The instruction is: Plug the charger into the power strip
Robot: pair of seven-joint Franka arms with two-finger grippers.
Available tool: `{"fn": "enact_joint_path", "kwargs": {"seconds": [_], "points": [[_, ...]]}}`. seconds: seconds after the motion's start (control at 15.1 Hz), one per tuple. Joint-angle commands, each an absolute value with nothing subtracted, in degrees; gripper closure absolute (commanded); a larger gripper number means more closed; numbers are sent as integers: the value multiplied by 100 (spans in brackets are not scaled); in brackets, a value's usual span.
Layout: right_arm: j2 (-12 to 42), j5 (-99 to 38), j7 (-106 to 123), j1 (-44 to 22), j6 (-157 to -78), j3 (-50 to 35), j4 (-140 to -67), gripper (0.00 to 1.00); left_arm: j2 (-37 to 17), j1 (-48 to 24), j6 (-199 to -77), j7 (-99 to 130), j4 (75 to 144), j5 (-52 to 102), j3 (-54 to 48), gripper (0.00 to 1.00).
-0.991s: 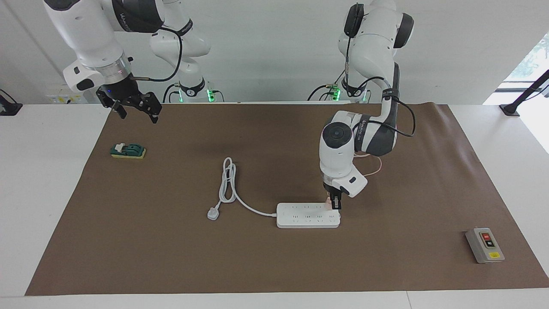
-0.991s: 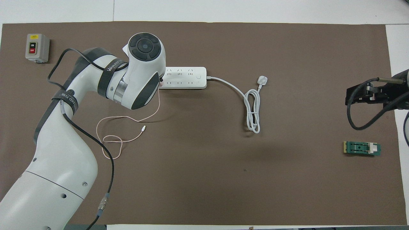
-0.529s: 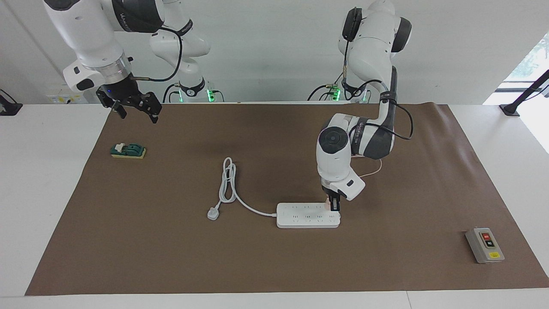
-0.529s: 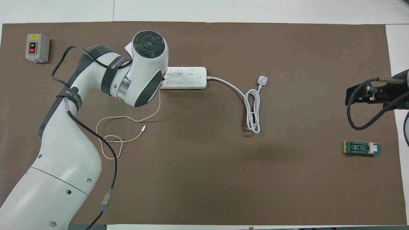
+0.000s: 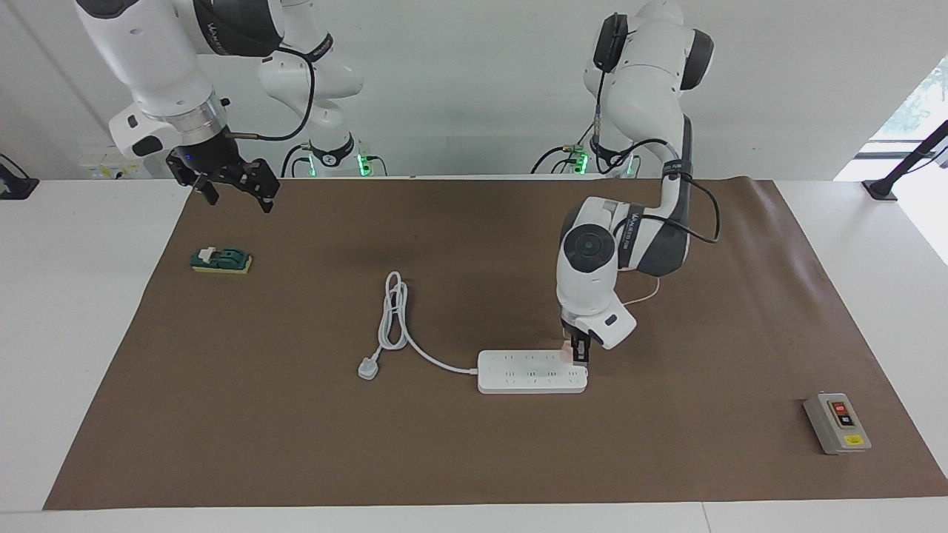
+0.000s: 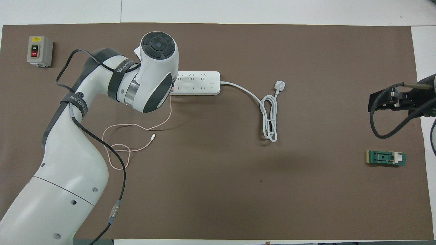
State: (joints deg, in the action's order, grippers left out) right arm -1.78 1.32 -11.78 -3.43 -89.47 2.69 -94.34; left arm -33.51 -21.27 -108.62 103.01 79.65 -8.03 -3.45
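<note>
The white power strip (image 5: pixel 526 374) lies flat mid-table; it also shows in the overhead view (image 6: pixel 199 82). My left gripper (image 5: pixel 578 354) points down at the strip's end toward the left arm's end of the table. It is opening around the pale-pink charger (image 5: pixel 569 353), which sits against the socket row nearer the robots. Its thin pink cable (image 6: pixel 136 126) trails in loops over the mat toward the robots. In the overhead view the left wrist hides the gripper, and only a pink sliver of the charger (image 6: pixel 173 90) shows. My right gripper (image 5: pixel 235 191) waits open in the air.
The strip's thick white cord ends in a white three-pin plug (image 5: pixel 368 368) toward the right arm's end. A grey box with red and black buttons (image 5: pixel 837 423) stands at the left arm's end. A green and yellow block (image 5: pixel 221 260) lies below the right gripper.
The left arm's wrist and elbow have shifted a little above the strip while the gripper stayed at the strip's end with the charger. The right arm has not moved.
</note>
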Motion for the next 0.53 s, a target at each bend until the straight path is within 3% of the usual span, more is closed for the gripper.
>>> {"fn": "enact_joint_path", "kwargs": {"seconds": [0.0, 0.46], "points": [[-202, 132, -1081, -255, -8833, 229, -9422, 0, -2708, -1811, -10355, 9714, 8095, -528, -343, 0], [-202, 132, -1081, -255, -8833, 229, -9422, 0, -1698, -1056, -9652, 7624, 8086, -519, -334, 0]]}}
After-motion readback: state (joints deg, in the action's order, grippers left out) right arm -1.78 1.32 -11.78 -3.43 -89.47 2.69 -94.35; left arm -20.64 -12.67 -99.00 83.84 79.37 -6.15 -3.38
